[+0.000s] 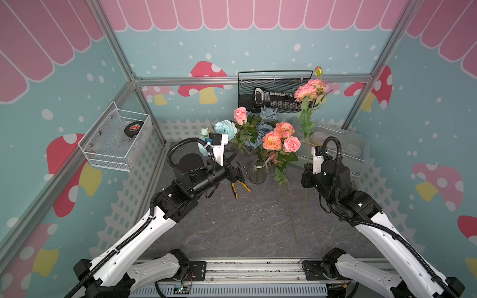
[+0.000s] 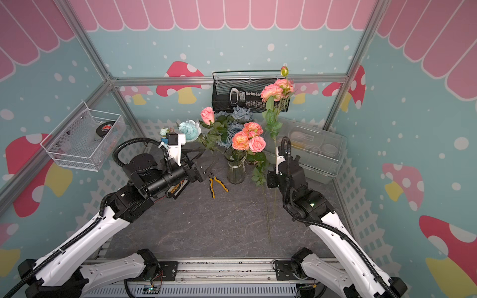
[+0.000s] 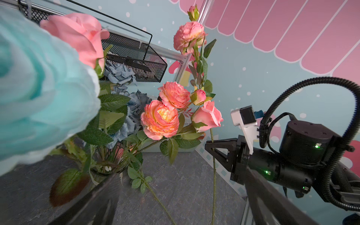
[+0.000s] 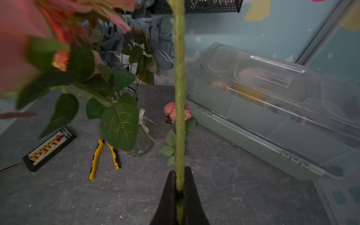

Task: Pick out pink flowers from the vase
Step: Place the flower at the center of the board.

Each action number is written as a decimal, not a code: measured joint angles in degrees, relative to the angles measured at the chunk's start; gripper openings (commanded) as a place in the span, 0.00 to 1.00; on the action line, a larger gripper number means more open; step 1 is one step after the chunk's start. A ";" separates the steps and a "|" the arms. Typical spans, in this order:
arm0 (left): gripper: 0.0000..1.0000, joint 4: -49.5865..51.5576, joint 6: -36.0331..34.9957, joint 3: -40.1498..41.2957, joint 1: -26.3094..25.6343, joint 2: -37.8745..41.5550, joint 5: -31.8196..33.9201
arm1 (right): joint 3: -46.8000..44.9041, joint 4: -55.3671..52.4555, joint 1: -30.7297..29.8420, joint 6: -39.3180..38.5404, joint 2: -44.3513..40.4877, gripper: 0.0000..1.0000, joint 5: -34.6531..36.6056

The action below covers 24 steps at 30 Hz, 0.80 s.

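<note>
Two black fingers of the right gripper [image 4: 180, 175] are pinched shut on the green stem [image 4: 179, 97] of a pink spray [image 1: 309, 90]. It is held upright just beside the vase [image 1: 259, 174] and seems clear of the neck, though leaves hide that. So the lift-out step is in hand. The next move calls for carrying the spray aside and laying it by the pink bloom [image 4: 171, 111] already on the table [image 1: 232, 227]. Across from it the left gripper [image 2: 201, 161] hangs wide open and empty near the vase, where several pink flowers [image 1: 272, 140] stand.
</note>
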<state>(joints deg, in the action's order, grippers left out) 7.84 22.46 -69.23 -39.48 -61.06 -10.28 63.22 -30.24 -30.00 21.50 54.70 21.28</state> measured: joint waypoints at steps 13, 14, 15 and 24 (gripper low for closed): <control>0.99 -0.48 0.07 0.37 0.04 0.00 0.07 | -5.64 2.40 6.19 2.19 12.20 0.00 -8.02; 0.99 -0.50 0.07 0.37 0.04 0.00 0.07 | -5.95 2.89 6.40 2.19 13.44 0.00 -8.63; 0.99 -0.48 0.07 0.39 0.04 0.00 0.07 | -6.12 3.32 6.67 2.21 14.86 0.00 -9.25; 0.99 -2.23 -0.83 0.42 -0.02 -2.08 -0.20 | -6.95 8.72 8.28 2.38 26.27 0.00 -15.02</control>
<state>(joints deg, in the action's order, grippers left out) 5.61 21.63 -68.82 -39.51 -63.13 -10.48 56.27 -21.52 -21.71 23.88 80.97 6.26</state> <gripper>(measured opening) 0.990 0.048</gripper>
